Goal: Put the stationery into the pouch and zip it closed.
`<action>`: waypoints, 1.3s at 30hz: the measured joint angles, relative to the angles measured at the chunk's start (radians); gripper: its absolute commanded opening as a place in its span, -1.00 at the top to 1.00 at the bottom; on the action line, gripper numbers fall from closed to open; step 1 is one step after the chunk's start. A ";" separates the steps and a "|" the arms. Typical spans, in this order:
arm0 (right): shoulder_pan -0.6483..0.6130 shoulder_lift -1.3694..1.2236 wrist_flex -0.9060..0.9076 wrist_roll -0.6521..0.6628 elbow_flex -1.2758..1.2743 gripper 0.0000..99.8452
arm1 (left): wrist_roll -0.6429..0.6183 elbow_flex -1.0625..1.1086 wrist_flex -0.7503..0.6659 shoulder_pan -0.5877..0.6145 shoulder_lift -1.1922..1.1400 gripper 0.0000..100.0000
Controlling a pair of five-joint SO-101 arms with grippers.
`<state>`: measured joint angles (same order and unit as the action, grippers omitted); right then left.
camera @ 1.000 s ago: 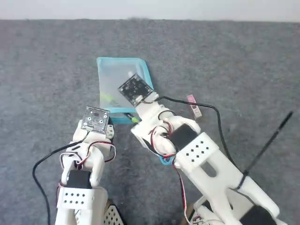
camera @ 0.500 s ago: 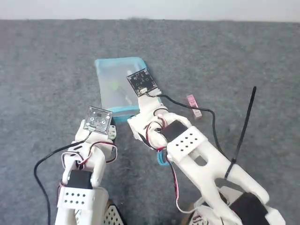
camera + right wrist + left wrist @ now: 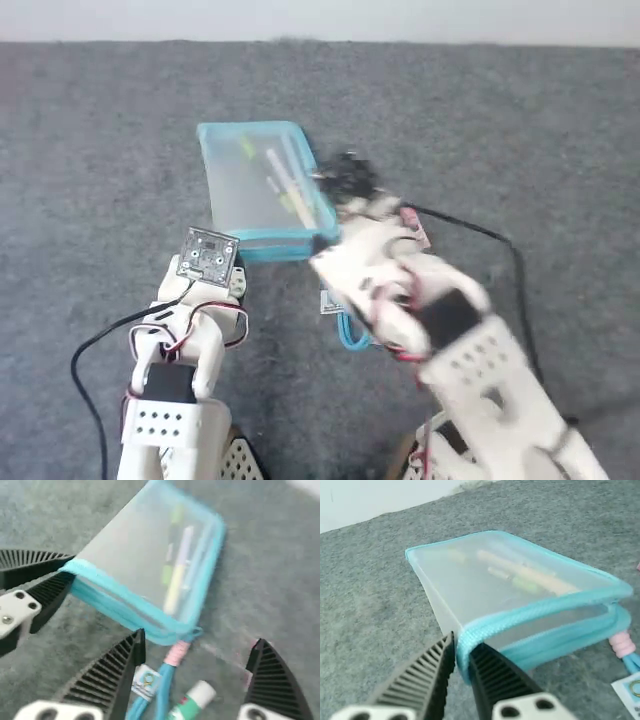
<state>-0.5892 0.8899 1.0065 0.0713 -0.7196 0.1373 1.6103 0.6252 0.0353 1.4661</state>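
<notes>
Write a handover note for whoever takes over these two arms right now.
Left pincer: shut on the pouch corner, at its zip edge.
Right pincer: open above the pouch's pull end, holding nothing.
Done: pens lie inside the pouch.
To do: a pink piece and a green-and-white tube lie outside on the table; load them, then zip. Zip state unclear.

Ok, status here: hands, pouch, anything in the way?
Left hand shut on pouch corner. Right hand open above another corner. Pens inside; green-white stick outside. Nothing blocking.
</notes>
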 measured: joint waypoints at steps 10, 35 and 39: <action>0.282 -0.112 0.143 0.091 -0.100 0.35 | 0.000 0.000 0.000 0.000 0.000 0.98; 0.351 -0.730 -0.084 0.146 0.101 0.35 | 0.000 0.000 0.000 0.000 0.000 0.98; 0.394 -0.827 -0.150 0.170 0.129 0.35 | 0.000 0.000 0.000 0.000 0.000 0.98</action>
<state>-0.1949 0.0629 0.8562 0.2417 -0.5907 0.1373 1.6103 0.6252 0.0353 1.4661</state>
